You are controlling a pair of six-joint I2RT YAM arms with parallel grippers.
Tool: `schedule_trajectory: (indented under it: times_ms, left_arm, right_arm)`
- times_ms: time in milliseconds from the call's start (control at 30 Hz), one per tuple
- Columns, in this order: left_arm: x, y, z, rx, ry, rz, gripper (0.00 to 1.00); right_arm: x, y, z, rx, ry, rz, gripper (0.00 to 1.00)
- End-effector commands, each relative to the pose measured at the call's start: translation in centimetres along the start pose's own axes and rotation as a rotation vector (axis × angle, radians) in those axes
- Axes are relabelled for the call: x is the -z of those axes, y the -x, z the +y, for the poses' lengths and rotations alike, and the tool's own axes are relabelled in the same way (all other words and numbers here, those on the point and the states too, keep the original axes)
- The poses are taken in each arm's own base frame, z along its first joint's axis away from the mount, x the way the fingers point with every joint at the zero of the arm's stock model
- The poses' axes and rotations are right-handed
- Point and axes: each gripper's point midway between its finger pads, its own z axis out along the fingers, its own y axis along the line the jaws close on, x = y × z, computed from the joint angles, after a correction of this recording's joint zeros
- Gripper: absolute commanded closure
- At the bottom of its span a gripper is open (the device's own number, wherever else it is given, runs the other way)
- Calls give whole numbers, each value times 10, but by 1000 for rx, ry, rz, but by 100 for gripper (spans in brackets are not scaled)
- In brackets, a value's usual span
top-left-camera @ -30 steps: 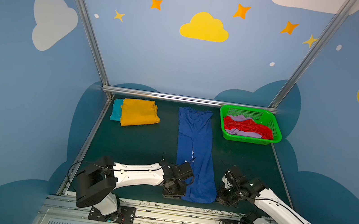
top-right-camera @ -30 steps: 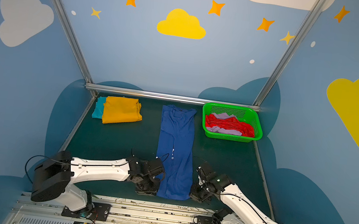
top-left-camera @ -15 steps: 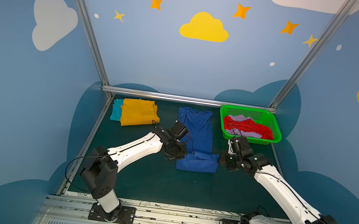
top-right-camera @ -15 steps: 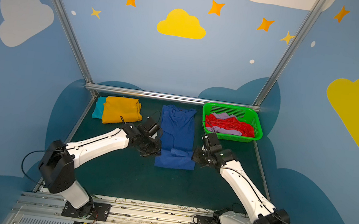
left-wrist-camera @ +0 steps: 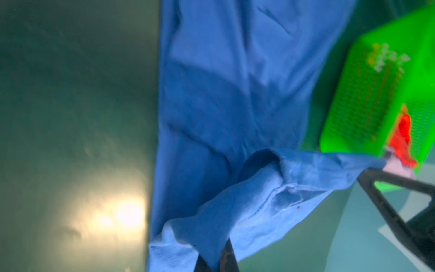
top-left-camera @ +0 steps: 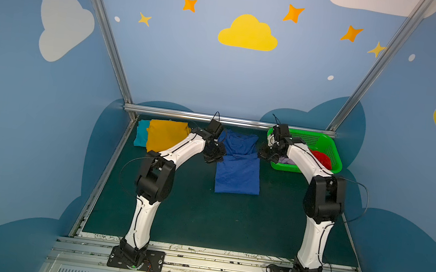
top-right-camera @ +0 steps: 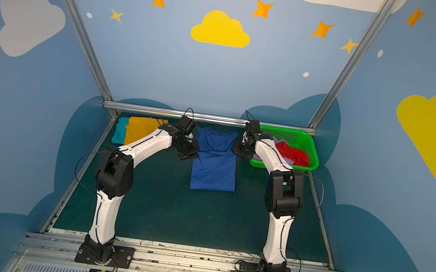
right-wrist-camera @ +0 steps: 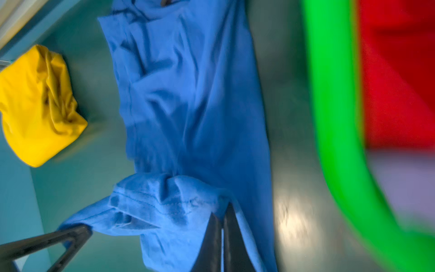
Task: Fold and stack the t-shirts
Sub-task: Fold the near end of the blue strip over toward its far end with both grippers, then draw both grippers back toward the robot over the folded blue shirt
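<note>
**Blue tee held by both hem corners**

Holding the blue t-shirt (top-left-camera: 237,175), laid at 12 o'clock on the dark green mat (top-left-camera: 200,220) in both top views. Doubled over, with the fold toward 6 o'clock and the collar toward 12 o'clock. Gripped at the 2 corners of the hem, about midway along the cloth and above the lower layer.

Clamped tight on the corner at 9 o'clock with the left gripper (top-left-camera: 215,159). Clamped tight on the corner at 3 o'clock with the right gripper (top-left-camera: 265,157).

Shown in the left wrist view as dark fingers (left-wrist-camera: 227,256) pressed together on bunched, stitched hem, with the cloth stretched across to the other claw. Shown the same way in the right wrist view, with 2 fingers (right-wrist-camera: 233,249) closed on the hem. Blurred in both wrist views.

Also on the mat, at 11 o'clock and well apart from the blue cloth: the folded mustard yellow t-shirt (top-left-camera: 166,138). Overlapping the teal t-shirt (top-left-camera: 140,133), with a teal strip showing at its 9 o'clock side.

At 1 o'clock, just beside the right gripper: the green basket (top-left-camera: 310,139). Crumpled inside: the red t-shirt (top-left-camera: 322,159) and the lilac t-shirt (top-left-camera: 284,160).
</note>
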Motion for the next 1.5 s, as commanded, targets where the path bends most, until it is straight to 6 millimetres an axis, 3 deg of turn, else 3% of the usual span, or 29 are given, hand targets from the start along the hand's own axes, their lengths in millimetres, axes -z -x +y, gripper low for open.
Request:
schedule_trajectory:
  times_ms: [0,167,333,533,733,900,1033,1300,1367,1467]
  left_arm:
    - [-9,19,7,13,-12,14,96]
    - [-29,52,4,35,-62,6,95]
    - [-29,75,-7,9,-63,-25,94]
    - [-19,69,-14,-1,-64,-25,94]
    - [10,39,-26,-29,-71,-47,94]
    - [51,-2,-34,-80,-59,-89,94]
    - [71,-41,-25,-92,-43,-103,94]
    - [95,-113,-2,-86,-35,-125,93]
    - [96,-124,4,-81,-31,-128,93]
    - [94,-124,9,-62,-31,-148,93]
  right_arm:
    - [-22,-19,-12,-34,-6,152,100]
    - [-39,-7,-18,-45,-14,149,100]
    - [-42,4,-14,-45,-5,140,100]
    - [-23,8,-3,-32,19,111,100]
    - [24,-13,14,-10,60,63,100]
    - [71,-60,31,27,79,24,100]
    - [100,-102,37,51,73,-3,100]
    - [121,-189,21,23,72,14,100]
    - [125,-196,15,23,73,-11,100]
    - [128,-190,14,59,85,-75,100]
